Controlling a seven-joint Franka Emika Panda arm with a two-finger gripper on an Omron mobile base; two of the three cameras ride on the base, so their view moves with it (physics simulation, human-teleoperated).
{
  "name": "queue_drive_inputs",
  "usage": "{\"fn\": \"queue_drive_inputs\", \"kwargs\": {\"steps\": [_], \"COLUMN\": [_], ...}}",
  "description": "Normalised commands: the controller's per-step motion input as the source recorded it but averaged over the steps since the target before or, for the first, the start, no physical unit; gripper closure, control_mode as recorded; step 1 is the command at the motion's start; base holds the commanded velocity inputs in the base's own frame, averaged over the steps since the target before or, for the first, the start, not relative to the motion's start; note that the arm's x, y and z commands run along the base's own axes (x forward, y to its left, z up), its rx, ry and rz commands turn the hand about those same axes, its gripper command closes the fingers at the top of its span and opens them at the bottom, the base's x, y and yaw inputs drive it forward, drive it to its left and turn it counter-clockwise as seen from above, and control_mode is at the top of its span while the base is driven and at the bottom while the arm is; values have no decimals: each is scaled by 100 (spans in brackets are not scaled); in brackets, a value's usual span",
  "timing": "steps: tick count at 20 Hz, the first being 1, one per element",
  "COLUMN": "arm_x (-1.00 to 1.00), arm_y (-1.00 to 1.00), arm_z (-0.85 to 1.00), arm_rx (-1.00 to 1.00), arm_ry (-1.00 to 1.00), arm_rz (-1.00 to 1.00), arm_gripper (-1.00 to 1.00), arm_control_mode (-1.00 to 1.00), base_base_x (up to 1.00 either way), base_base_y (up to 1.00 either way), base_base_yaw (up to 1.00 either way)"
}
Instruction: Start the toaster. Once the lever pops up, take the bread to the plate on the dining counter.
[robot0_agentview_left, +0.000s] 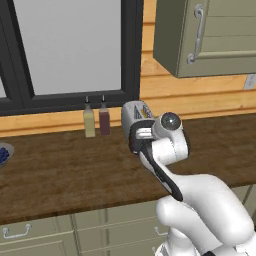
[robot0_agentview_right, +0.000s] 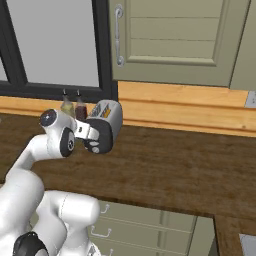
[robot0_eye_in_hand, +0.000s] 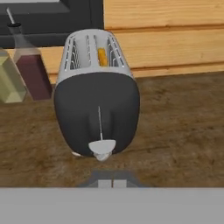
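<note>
Now on the dark wood counter (robot0_agentview_right: 165, 170), near the back wall: toaster (robot0_eye_in_hand: 96, 109), black end face toward the hand, lever (robot0_eye_in_hand: 102, 146) low on that face. Beside it, two slim bottles (robot0_agentview_left: 96, 120). Down inside one slot, bread (robot0_eye_in_hand: 102, 57), barely showing. Just before the lever, gripper (robot0_eye_in_hand: 109, 183), fingertips pressed together, holding nothing.

Colours at the toaster, brown wood-grain worktop

Toaster (robot0_eye_in_hand: 96, 87) silver body, rounded black end face, pale grey lever; bread (robot0_eye_in_hand: 102, 57) in a slot shows orange-tan. Worktop (robot0_agentview_left: 60, 175) dark brown wood grain. Two bottles: one (robot0_eye_in_hand: 8, 76) pale olive-yellow, the other (robot0_eye_in_hand: 30, 72) dark maroon. Backsplash (robot0_agentview_right: 190, 107) light orange wood planks. Cabinets (robot0_agentview_right: 175, 40) pale grey-green, silver handles. Window frame (robot0_agentview_left: 132, 50) black, pane flat grey. Arm (robot0_agentview_left: 205, 205) white, dark joints.
</note>
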Motion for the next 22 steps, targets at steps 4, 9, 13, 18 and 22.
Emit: {"fn": "queue_drive_inputs", "kwargs": {"steps": [4,9,13,18,22], "arm_x": [0,0,0,0,0], "arm_y": [-1,-1,-13,-5,0], "arm_z": [100,100,72,29,-4], "arm_rx": [0,0,3,9,8], "arm_ry": [0,5,6,3,1], "arm_rz": [-5,-5,-1,0,0], "arm_gripper": [100,100,100,-100,-100], "arm_control_mode": [-100,-100,-100,-100,-100], "base_base_x": [0,0,0,0,0], "base_base_y": [0,0,0,0,0], "base_base_yaw": [0,0,0,0,0]}}
